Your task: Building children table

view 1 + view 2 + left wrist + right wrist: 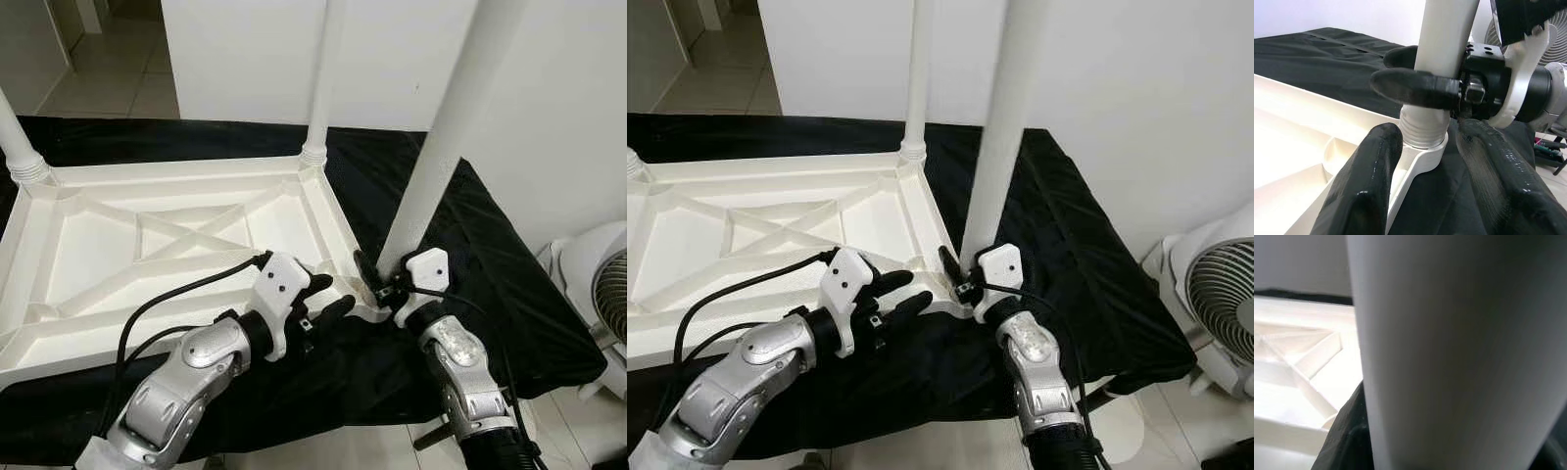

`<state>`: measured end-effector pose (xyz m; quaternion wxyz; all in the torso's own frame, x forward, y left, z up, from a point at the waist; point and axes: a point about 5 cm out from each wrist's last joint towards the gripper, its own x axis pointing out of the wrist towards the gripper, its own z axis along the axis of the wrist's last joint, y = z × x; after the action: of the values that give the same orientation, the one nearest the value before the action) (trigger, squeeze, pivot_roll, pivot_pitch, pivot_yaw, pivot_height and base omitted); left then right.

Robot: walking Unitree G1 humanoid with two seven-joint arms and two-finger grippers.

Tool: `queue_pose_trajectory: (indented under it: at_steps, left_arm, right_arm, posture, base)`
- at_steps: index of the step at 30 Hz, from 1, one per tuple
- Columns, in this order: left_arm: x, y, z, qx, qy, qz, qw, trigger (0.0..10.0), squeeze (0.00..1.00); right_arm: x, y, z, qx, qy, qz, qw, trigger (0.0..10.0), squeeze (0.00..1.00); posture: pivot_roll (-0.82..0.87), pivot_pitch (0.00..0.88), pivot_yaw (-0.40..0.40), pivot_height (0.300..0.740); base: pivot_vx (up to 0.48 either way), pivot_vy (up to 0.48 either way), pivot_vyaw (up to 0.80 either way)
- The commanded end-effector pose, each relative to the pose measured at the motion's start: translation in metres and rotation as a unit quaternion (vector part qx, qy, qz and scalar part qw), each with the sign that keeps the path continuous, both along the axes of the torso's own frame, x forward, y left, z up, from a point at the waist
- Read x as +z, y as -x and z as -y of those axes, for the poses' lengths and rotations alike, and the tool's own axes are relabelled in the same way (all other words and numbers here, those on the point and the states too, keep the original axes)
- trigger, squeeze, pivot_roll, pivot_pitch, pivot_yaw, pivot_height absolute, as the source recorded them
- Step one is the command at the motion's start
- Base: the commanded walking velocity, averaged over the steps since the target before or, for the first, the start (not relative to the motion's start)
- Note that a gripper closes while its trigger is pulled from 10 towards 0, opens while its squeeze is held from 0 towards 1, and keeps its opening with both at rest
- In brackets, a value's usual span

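Altogether three legs (443, 137) stand in one tabletop (157, 245), right claw (377, 279) gripping one

We reach both silver arms forward and inward, so the two wrists draw near each other. Our left gripper (328, 297) points toward the right one, its two black fingers (1369, 191) spread apart with a gap between them, closed on nothing. Our right gripper (377, 277) sits just ahead of it, forearm rising steeply from below, its fingers (1415, 88) clamped around the leg (441, 147) low on its shaft. The left fingertips lie just beside the right gripper's.
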<state>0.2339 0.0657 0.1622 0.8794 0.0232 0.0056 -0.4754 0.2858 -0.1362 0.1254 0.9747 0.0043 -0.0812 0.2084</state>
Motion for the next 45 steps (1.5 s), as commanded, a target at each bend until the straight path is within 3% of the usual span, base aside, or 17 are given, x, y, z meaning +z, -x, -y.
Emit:
queue_pose_trajectory:
  at_steps: [1, 13, 22, 29, 34, 35, 45]
  left_arm:
    - [0.004, 0.006, 0.006, -0.056, 0.0, 0.002, 0.998, 10.0, 0.0]
    - [0.004, 0.007, 0.006, -0.055, 0.001, 0.0, 0.998, 10.0, 0.0]
    - [0.004, 0.008, 0.005, -0.055, 0.003, 0.0, 0.998, 10.0, 0.0]
    - [0.005, 0.008, 0.005, -0.056, 0.003, 0.001, 0.998, 10.0, 0.0]
    - [0.005, 0.007, 0.005, -0.056, 0.003, 0.001, 0.998, 10.0, 0.0]
    - [0.006, 0.007, 0.005, -0.056, 0.003, 0.002, 0.998, 10.0, 0.0]
    - [0.006, 0.008, 0.004, -0.054, 0.004, 0.001, 0.999, 10.0, 0.0]
  right_arm:
    - [-0.024, 0.003, 0.009, -0.018, -0.003, -0.071, 0.997, 10.0, 0.0]
    - [-0.028, 0.005, 0.01, -0.018, -0.014, -0.093, 0.995, 10.0, 0.0]
    - [-0.037, 0.004, 0.023, -0.082, -0.081, -0.142, 0.983, 10.0, 0.0]
    - [-0.039, 0.003, 0.027, -0.095, -0.092, -0.152, 0.979, 10.0, 0.0]
    - [-0.041, 0.005, 0.026, -0.091, -0.063, -0.149, 0.983, 10.0, 0.0]
    - [-0.042, 0.008, 0.022, -0.078, -0.028, -0.138, 0.987, 10.0, 0.0]
    - [-0.045, 0.018, 0.016, -0.034, 0.053, -0.11, 0.992, 10.0, 0.0]
  posture:
    - [0.11, 0.033, -0.067, 0.74]
    - [0.11, 0.035, -0.07, 0.74]
    - [0.11, 0.038, -0.071, 0.74]
    - [0.11, 0.037, -0.067, 0.74]
    - [0.11, 0.036, -0.067, 0.74]
    - [0.11, 0.037, -0.067, 0.74]
    - [0.11, 0.042, -0.069, 0.74]
  base:
    - [0.0, 0.0, 0.0]
    - [0.0, 0.0, 0.0]
    - [0.0, 0.0, 0.0]
    - [0.0, 0.0, 0.0]
    - [0.0, 0.0, 0.0]
    - [0.0, 0.0, 0.0]
    - [0.0, 0.0, 0.0]
